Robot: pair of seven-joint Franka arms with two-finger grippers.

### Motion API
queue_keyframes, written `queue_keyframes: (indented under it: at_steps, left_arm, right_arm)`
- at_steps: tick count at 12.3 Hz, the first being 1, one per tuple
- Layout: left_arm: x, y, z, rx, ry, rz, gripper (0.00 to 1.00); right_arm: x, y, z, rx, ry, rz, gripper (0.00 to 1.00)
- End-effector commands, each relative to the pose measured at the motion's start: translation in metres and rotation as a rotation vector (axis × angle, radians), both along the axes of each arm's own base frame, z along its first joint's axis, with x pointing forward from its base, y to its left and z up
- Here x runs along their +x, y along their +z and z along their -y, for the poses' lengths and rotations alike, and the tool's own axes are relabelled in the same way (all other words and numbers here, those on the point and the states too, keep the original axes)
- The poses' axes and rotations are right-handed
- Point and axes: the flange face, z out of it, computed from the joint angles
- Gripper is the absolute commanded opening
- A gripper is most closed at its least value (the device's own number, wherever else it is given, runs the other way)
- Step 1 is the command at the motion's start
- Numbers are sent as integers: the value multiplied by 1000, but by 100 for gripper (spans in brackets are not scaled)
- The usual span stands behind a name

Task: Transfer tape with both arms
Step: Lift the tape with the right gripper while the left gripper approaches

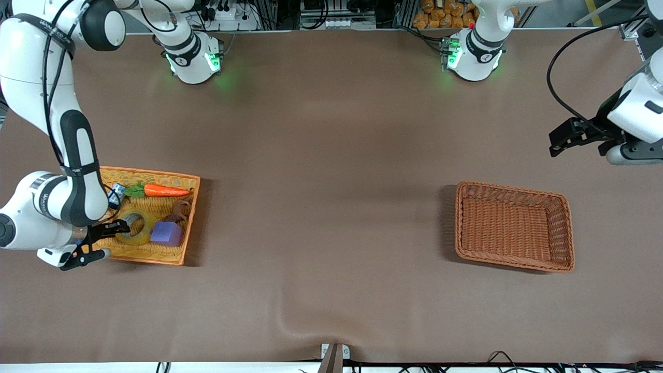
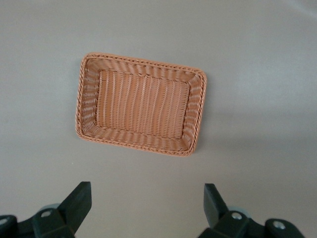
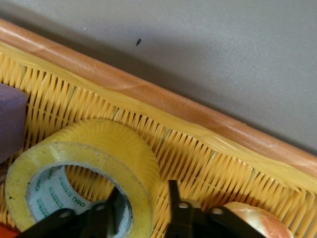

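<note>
Right end effector (image 3: 143, 208) is down in the yellow basket (image 1: 181, 178), lower left of the front view, its fingers straddling the tape's (image 1: 135, 226) wall but not clenched yet. That's the pickup step; next comes a squeeze and lift. Left end effector (image 2: 147, 203) is moving, released, above the empty brown basket (image 1: 567, 202). Brown surface (image 1: 331, 155); cables and racks along the top.

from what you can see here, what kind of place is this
Most likely a robot lab or test bench: two white arms are bolted along one edge of a brown-covered table, with cables and equipment racks past that edge. Practice props fill the yellow basket, the tape and a toy carrot.
</note>
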Motion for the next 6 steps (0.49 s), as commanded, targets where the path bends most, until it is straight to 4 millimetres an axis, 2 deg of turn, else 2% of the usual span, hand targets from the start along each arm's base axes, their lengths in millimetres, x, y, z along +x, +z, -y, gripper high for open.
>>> queue_keyframes:
  at_steps: [1, 2, 3, 5, 6]
  left_arm:
    - [16, -27, 22, -17, -31, -18, 100]
    - [20, -32, 25, -27, -32, -14, 100]
    - [24, -38, 26, -30, -26, -11, 100]
    - [24, -42, 37, -29, -13, -16, 100]
    - [24, -43, 37, -29, -7, -16, 100]
  right_arm:
    - [-5, 8, 10, 53, -16, -19, 0]
    - [-7, 19, 6, 96, -29, -51, 0]
    - [-2, 45, 6, 103, -24, -40, 0]
    - [4, 105, -2, 117, -6, -28, 0]
    - [6, 140, -14, 128, 6, -15, 0]
